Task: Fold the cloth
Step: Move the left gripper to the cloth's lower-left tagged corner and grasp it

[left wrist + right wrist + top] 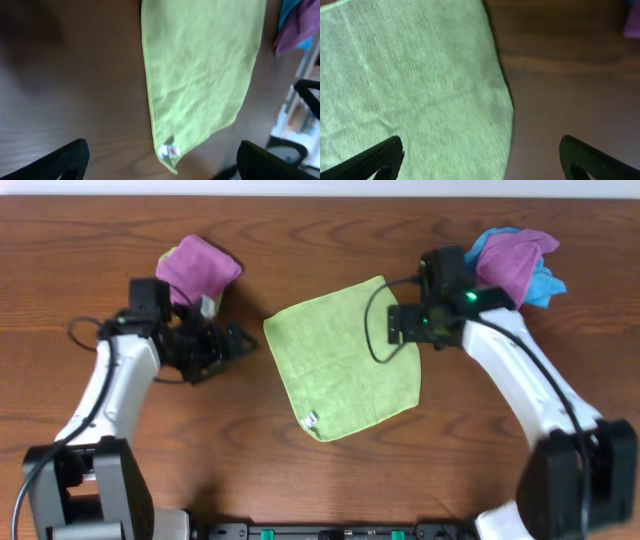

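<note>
Wooden table (330, 480), green cloth (345, 355), white tag (312, 420)

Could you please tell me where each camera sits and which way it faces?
Overhead: above the table, facing straight down on the cloth; left arm and right arm show.
Left wrist: on the left arm, looking across the cloth toward a purple cloth; open jaws frame the bottom.
Right wrist: on the right arm, looking down at the cloth's edge; open jaws likewise.
Shared: overhead and left wrist both show the white tag.
</note>
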Motion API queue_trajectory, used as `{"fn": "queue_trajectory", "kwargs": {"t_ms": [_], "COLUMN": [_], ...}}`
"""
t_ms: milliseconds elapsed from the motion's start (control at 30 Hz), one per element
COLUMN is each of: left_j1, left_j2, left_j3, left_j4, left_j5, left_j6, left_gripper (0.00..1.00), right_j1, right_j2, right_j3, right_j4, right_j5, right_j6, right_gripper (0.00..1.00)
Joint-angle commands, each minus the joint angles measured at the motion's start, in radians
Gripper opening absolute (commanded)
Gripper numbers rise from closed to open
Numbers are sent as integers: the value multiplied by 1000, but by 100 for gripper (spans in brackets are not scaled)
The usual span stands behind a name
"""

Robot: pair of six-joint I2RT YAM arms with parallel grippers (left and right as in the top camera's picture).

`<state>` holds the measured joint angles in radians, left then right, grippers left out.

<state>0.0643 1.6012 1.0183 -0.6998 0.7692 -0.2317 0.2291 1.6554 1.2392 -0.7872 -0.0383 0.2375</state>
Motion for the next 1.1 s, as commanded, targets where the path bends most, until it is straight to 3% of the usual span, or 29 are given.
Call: {"fn": "queue_trajectory", "kwargs": {"t_ms": [0,233,467,733,1067], "left_j1": [-29,-172,-304,-307,-317], "left_j2": [-9,-9,-9,-9,-9], "left_j3": [-88,-226,-314,-427,-582], "left_j4": [55,263,371,426,773], "left_j5": [118,188,193,208,233], "left_j6": [-74,-271,-401,-442,-691], "left_gripper": [95,95,95,95,95], "right_j1": [-23,-62,-87,-89,-89], "right_j2": [-98,-318,-443,-480,-480], "right_j3": [-108,-303,-343,-343,-343], "right_j4": [19,39,6,-49,-55], "right_j5": [-70,-86,-86,-87,-125], "right_j6": [21,88,88,88,87], "right_gripper": [99,99,99,99,99]}}
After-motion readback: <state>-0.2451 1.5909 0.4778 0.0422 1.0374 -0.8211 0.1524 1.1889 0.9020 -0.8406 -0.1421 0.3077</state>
